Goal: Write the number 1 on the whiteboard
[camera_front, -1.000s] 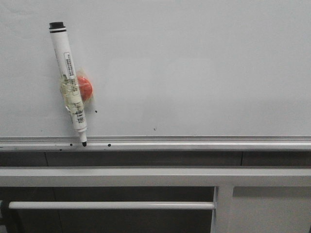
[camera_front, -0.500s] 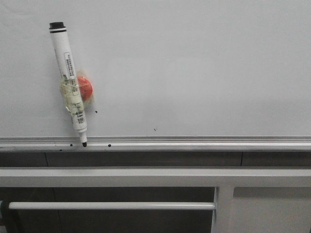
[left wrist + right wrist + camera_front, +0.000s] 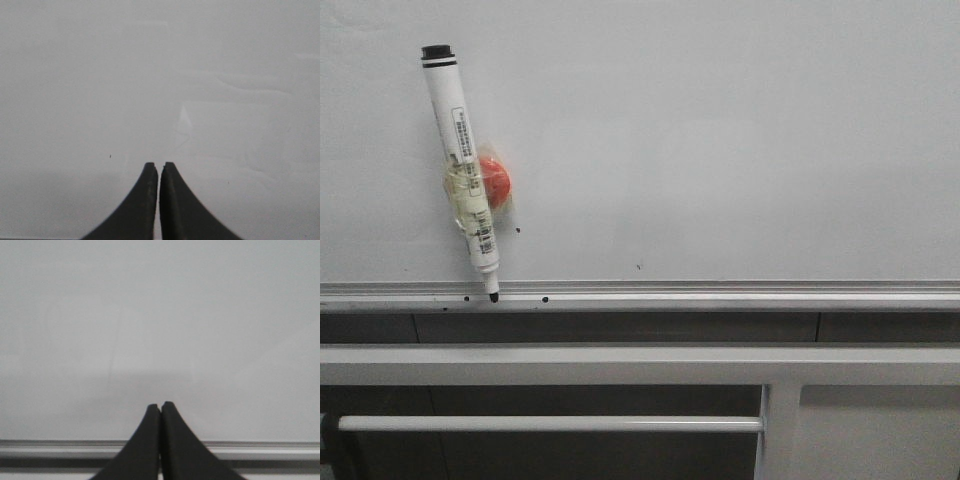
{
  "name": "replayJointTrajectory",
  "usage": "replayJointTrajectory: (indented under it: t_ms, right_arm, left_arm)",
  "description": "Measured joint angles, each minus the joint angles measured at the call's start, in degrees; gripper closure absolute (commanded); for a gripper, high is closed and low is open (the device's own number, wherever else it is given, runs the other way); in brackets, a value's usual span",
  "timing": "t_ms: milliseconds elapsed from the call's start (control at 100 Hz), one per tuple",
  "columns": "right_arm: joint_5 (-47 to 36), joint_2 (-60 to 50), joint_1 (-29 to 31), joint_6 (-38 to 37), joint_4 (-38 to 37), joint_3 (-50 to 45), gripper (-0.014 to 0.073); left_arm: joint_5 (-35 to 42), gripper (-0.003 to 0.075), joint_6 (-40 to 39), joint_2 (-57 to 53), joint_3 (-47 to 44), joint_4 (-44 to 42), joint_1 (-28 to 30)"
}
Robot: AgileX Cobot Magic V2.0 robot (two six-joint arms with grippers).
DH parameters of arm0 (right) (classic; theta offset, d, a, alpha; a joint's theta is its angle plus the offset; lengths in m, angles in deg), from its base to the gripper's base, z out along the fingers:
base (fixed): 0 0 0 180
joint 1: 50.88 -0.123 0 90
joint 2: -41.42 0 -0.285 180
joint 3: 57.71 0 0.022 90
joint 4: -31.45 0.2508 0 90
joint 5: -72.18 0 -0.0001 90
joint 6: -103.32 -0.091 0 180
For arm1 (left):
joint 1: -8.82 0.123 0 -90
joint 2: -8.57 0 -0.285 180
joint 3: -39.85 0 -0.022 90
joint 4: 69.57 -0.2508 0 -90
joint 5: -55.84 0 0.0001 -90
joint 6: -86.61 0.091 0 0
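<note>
The whiteboard (image 3: 720, 140) fills the upper front view, with a silver rail (image 3: 720, 293) along its lower edge. No stroke of the number 1 shows on it. A white marker (image 3: 462, 165) with a black tip hangs slanted at the left, taped to an orange-red magnet (image 3: 496, 182), its tip at the rail. Neither gripper shows in the front view. My left gripper (image 3: 159, 165) is shut and empty, facing plain white board (image 3: 160, 75). My right gripper (image 3: 160, 405) is shut and empty, facing the board (image 3: 160, 315) above its rail (image 3: 260, 447).
A few small black dots (image 3: 517, 230) sit on the board and rail near the marker tip. Below the rail run a white metal bar (image 3: 640, 363), a thinner white rod (image 3: 550, 423) and a white panel (image 3: 880, 430) at the lower right.
</note>
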Motion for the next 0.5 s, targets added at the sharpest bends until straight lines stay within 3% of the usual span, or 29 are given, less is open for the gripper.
replayJointTrajectory:
  t_ms: [190, 390, 500]
  right_arm:
    - [-3.9, -0.1, 0.0, 0.0, 0.0, 0.0, 0.0657]
    - [-15.1, -0.1, 0.0, -0.2, 0.5, 0.0, 0.0657]
    - [-22.7, -0.2, 0.0, -5.5, 2.8, 0.0, 0.0657]
  left_arm:
    - [-1.0, 0.0741, 0.0, 0.0, 0.0, 0.0, 0.0]
    - [-1.6, 0.0741, 0.0, 0.0, 0.0, 2.1, 0.0]
    - [-1.6, 0.0741, 0.0, 0.0, 0.0, 3.9, 0.0]
